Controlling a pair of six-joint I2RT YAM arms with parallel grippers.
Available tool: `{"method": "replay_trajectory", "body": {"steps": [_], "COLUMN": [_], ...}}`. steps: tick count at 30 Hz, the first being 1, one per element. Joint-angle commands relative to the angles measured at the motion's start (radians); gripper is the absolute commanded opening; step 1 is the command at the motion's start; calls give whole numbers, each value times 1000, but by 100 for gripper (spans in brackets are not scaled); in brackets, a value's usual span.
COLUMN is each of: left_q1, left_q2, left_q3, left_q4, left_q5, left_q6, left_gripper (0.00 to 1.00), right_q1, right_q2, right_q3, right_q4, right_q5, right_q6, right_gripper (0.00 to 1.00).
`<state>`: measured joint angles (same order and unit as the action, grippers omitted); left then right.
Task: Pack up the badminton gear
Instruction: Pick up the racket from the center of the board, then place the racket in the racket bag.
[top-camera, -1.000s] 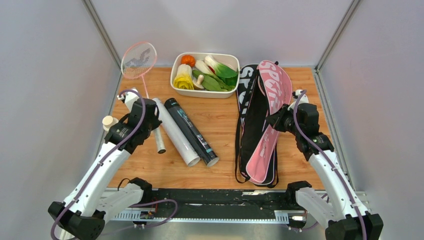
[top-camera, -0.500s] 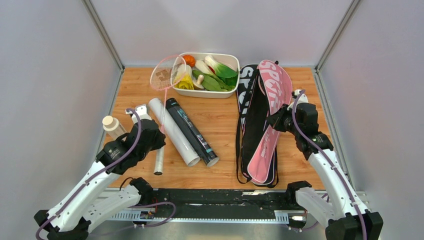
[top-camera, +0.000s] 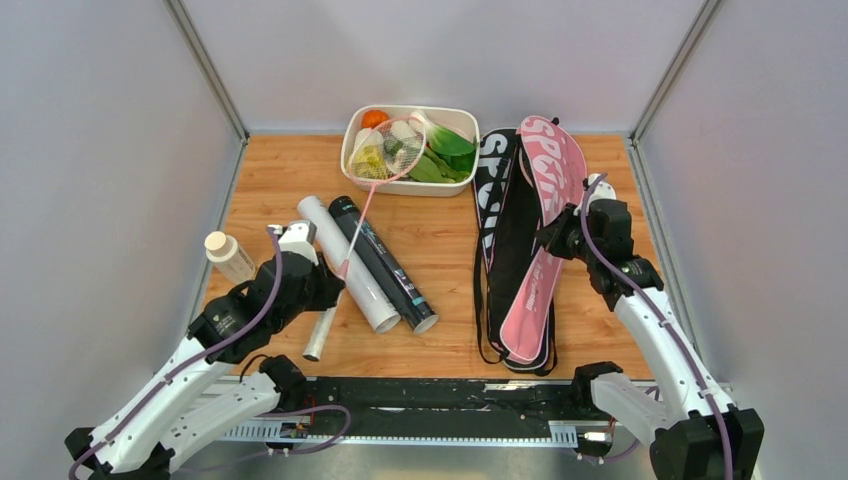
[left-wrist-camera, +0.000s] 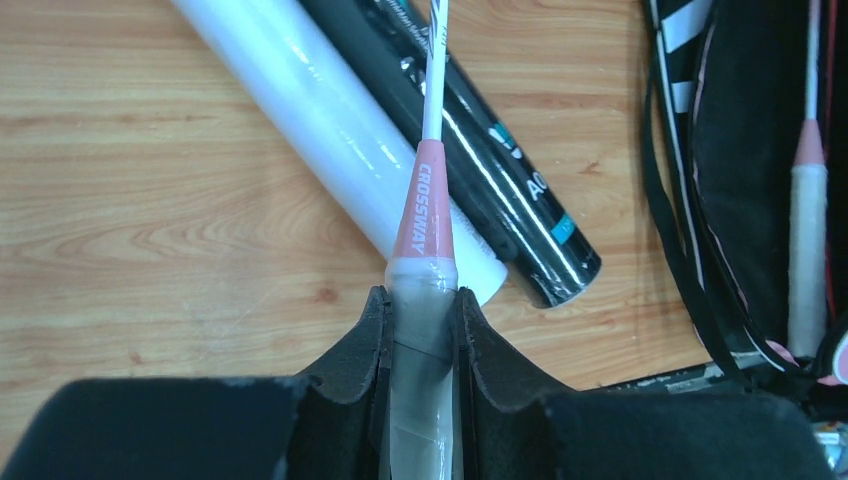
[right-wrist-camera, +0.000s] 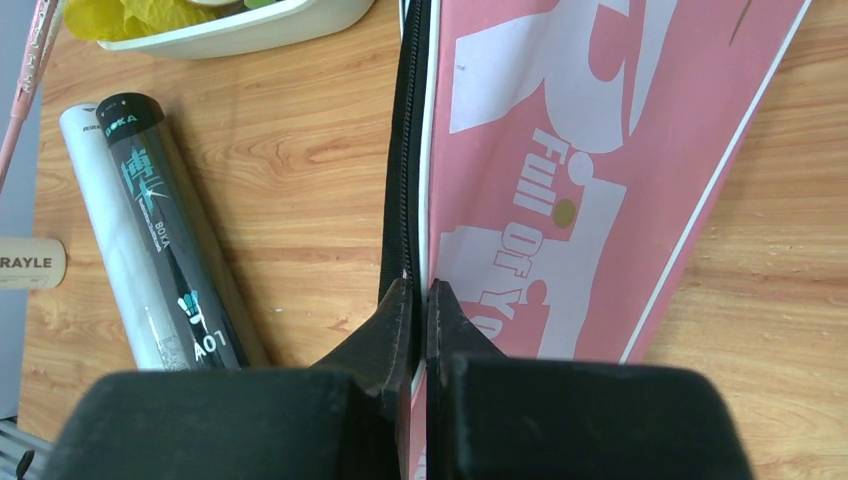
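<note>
Swung rightward since the earlier frames, the pink racquet (left-wrist-camera: 421, 205) angles across the white tube (top-camera: 365, 295) and black tube (top-camera: 385, 265), its handle clamped in the left gripper (left-wrist-camera: 423, 330). The right gripper (right-wrist-camera: 420, 300) pinches the pink cover (right-wrist-camera: 560, 180) edge. Racquet and tubes remain unpacked. Only the left wrist view shows a second racquet handle (left-wrist-camera: 808, 250) in the black cover (top-camera: 505, 230).

The pink racquet (left-wrist-camera: 421, 215) has its head cut off by the top of the left wrist view, its grip vanishes between the fingers of the left gripper (left-wrist-camera: 422, 305), and by the table (top-camera: 440, 250)'s right edge the pink cover (top-camera: 550, 170) hides much of the black cover (top-camera: 503, 245).
</note>
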<state>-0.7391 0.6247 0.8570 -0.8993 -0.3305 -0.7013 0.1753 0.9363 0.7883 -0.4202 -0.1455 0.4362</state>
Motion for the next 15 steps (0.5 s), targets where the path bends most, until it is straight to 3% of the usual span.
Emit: {"method": "replay_trajectory", "body": {"steps": [1, 6, 12, 15], "left_q1": [-32, -173, -437, -499], "left_q2": [11, 66, 210, 237], "left_q3": [12, 22, 82, 88], "left_q4": [141, 188, 182, 187], "left_q5": [52, -5, -234, -277], "left_q6": [63, 36, 2, -28], "left_gripper": [0, 0, 0, 0], "right_q1": [-2, -3, -2, -3], "right_q2": [6, 22, 25, 23], "right_q3": [91, 117, 124, 123], "right_q4": [43, 34, 31, 30], "right_q5": [49, 56, 62, 61], "right_q6": [-15, -15, -17, -17], "right_gripper": [0, 0, 0, 0]}}
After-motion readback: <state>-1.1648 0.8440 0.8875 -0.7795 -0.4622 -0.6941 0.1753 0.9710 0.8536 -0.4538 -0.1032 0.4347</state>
